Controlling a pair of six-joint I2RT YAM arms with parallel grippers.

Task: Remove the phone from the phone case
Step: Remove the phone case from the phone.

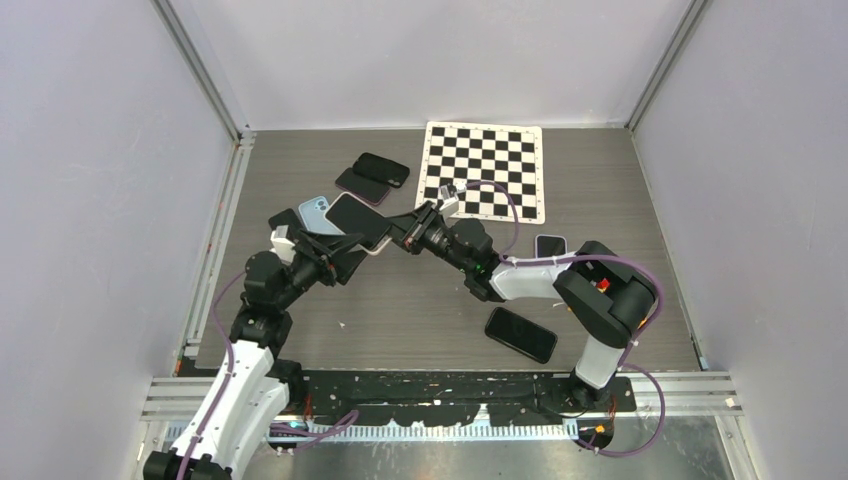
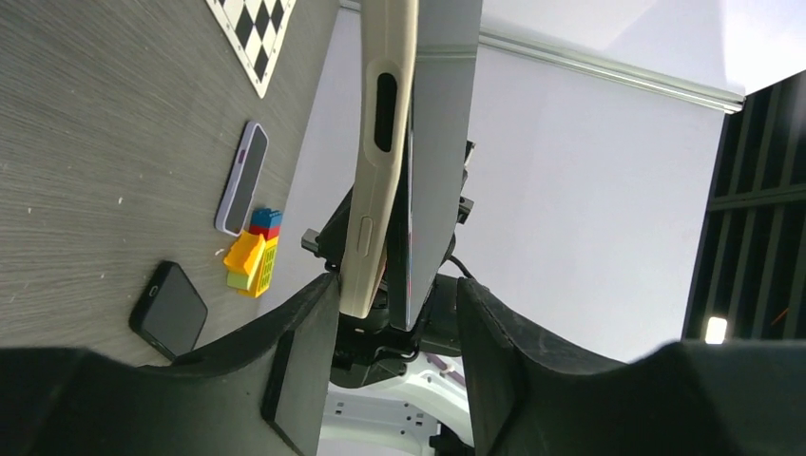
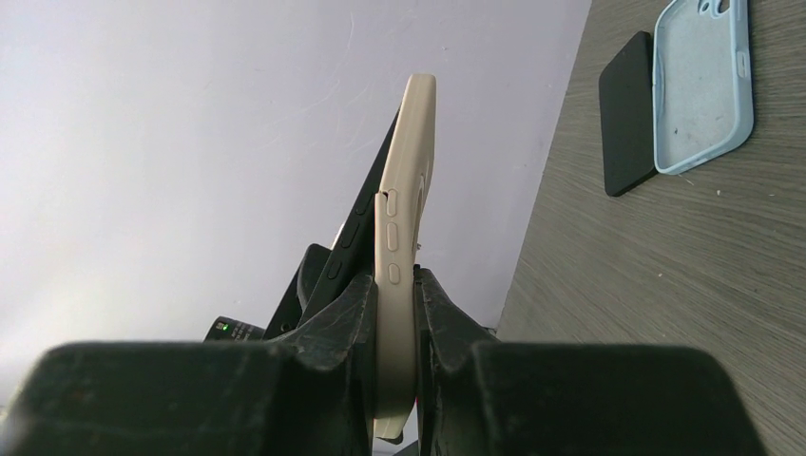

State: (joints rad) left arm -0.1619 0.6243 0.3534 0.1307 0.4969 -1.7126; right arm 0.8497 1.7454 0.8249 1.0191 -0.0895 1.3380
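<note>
Job right now, I think: peel the phone (image 2: 432, 171) the rest of the way out of its tan case (image 2: 380, 161). Both are held up in the air over the left half of the table (image 1: 420, 300), closer to the far edge than the near one. Phone and case gap apart at one end and meet at the other, so the phone is only partly out.

The right gripper (image 3: 394, 285) is squeezed tight on the edge of the tan case. The left gripper (image 2: 394, 290) has its jaws apart, one on each side of the phone and case together. One finger touches the case. There is a gap by the other finger, so it grips nothing.

To do it well, the right one should hold the case hard and not twist. The left one should pinch only the phone, at the loose end, and pull slowly. If it grabs the case too, nothing comes apart.

The far left corner is crowded. A blue case (image 3: 703, 85) and a black phone (image 3: 627, 114) lie just beside the held phone. The checkerboard (image 1: 485, 170) sits by the far edge. There is more room toward the near edge, with one dark phone (image 1: 520, 334) by the right arm. Pulling that way looks safest.
</note>
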